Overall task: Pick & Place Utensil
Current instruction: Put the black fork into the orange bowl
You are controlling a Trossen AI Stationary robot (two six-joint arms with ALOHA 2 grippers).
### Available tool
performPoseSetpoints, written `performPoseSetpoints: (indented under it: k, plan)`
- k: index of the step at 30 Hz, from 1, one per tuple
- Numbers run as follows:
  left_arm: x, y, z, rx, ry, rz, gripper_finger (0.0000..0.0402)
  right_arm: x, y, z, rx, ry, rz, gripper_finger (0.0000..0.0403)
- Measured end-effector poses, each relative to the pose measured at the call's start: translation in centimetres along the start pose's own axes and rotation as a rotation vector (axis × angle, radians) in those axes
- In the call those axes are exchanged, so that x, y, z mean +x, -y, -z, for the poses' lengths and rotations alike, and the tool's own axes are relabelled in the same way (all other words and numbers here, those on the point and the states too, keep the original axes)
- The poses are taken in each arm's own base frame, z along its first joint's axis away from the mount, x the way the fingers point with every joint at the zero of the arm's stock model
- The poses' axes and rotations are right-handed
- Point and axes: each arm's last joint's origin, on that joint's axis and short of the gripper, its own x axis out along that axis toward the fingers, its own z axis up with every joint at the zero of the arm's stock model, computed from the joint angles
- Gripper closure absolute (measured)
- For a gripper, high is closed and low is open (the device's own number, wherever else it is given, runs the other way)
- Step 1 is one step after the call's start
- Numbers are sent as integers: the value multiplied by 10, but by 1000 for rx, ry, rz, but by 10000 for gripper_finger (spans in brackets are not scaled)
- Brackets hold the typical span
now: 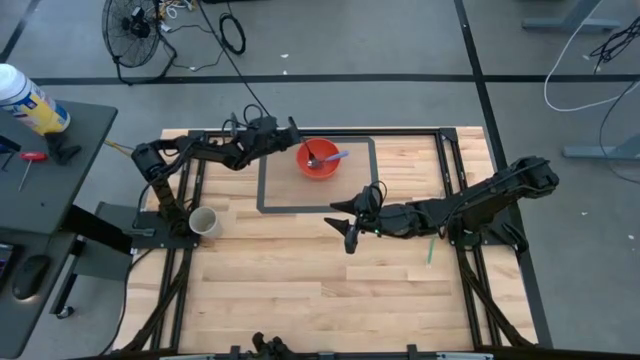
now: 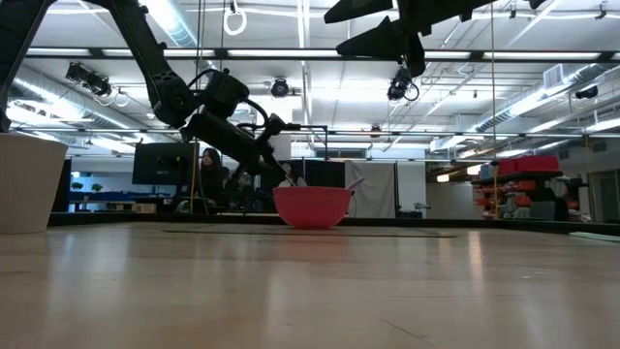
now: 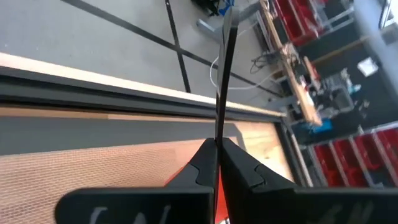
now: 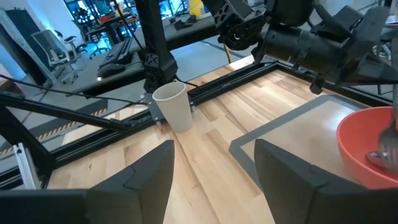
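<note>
Wooden desk (image 1: 300,290) seen from above, pale planks, dark metal rails along both sides, a grey taped rectangle (image 1: 262,190) marked near the far middle. Around it a grey floor with black cables, a fan (image 1: 135,30) at far left, a dark side table (image 1: 45,190) at left carrying a white and yellow bottle (image 1: 25,100). In the low view, a big workshop room beyond: ceiling lights, screens, red storage bins at right, a person (image 2: 208,174) seated far back.

Inside the taped rectangle, a red bowl (image 1: 318,159) holding a metal spoon (image 1: 313,156) and a purple-handled utensil (image 1: 334,156) leaning over the right rim. Near the left rail, a white paper cup (image 1: 203,222), upright. Near the right rail, a thin green stick (image 1: 431,250) lying flat.

Left tool (image 1: 293,133) reaching in from the left, just beside the bowl's left rim, fingers pinched tight on a thin dark utensil (image 3: 222,81) standing straight out from between them, as the left wrist view shows; raised above the bowl's rim in the low view.

Right tool (image 1: 348,222) over bare desk below the rectangle, near the bowl but apart from it, fingers spread wide, nothing between them.
</note>
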Motion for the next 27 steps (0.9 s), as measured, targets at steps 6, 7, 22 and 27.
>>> performPoseSetpoints:
  k: [6, 7, 22, 27]
  plan:
    - [0, -1, 0, -81, 2, -10, 391, 0, -1, 0, 11, -1, -3, 179]
    - [1, -3, 1, -82, 5, -24, 391, 0, -1, 0, 11, -1, -3, 179]
    - [12, -4, 21, -86, -12, 33, 390, 0, -1, 0, 15, -2, -4, 179]
    - [12, -2, 22, -85, -13, 36, 390, 0, -1, 1, 17, -3, -4, 179]
